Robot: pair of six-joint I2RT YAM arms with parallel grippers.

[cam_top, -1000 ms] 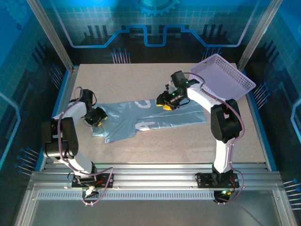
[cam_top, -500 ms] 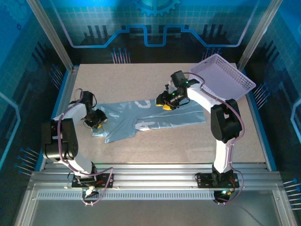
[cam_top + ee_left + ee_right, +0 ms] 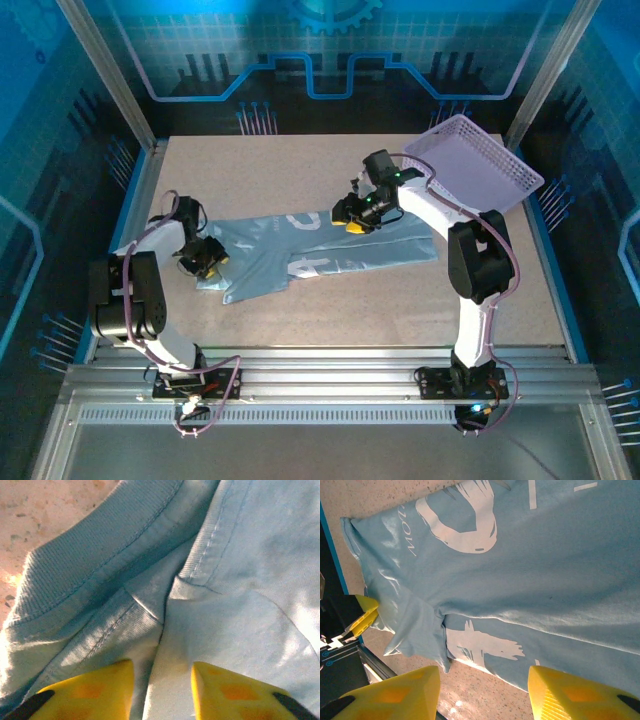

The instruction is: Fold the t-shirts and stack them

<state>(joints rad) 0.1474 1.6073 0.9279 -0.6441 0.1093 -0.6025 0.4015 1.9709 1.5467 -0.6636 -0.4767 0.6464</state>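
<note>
- The left gripper (image 3: 207, 258) sits low at the t-shirt's (image 3: 330, 245) left end, on the near-left part of the table (image 3: 400, 310).
- In the left wrist view its yellow fingers (image 3: 90, 690) stand apart with a modest gap. They are down on the cloth, and a crease of the t-shirt runs into the gap. Whether they nip any cloth cannot be told.
- Just beyond those fingers lies the ribbed collar (image 3: 100, 555), with stitched seams beside it and bare table past it.
- The t-shirt lies spread flat across the middle of the table, its long side running left to right. It is pale grey-blue and partly folded over itself along the near edge.
- White lettering (image 3: 460, 525) shows on the t-shirt's top face, some near its far edge and some near its near edge.
- The right gripper (image 3: 352, 213) hangs over the t-shirt's far edge, about mid-length and well apart from the left gripper.
- Its yellow fingers (image 3: 570, 695) are spread wide with nothing between them. The t-shirt lies below them, untouched.
- A lavender basket (image 3: 480, 165) stands tilted at the far right corner, beyond the t-shirt's right end and apart from it.
</note>
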